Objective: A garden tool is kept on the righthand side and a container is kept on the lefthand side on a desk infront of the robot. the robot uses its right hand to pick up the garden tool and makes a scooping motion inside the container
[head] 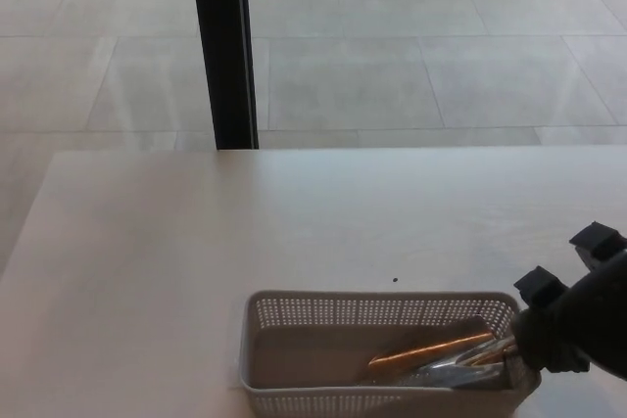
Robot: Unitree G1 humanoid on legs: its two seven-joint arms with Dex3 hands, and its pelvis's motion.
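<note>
1. There is one container, a pale basket with small holes in its walls. It stands on the bench at the lower centre of the frame, and its near wall is cut by the bottom edge.
2. There is one garden tool, a scoop with a shiny metal blade that shows a copper-coloured stripe. The blade lies low inside the container, in its right half, and points toward the left of the frame.
3. Only one robot hand shows, the right hand. It is black and enters from the lower right of the frame, just beside the right end wall of the container.
4. The fingers of the right hand are closed around the handle end of the garden tool, at the right rim of the container. The handle itself is mostly hidden by the hand.
5. One small dark speck lies on the bench just behind the container.
6. One black vertical post stands behind the bench at the upper left, in front of a grey tiled floor.
</note>
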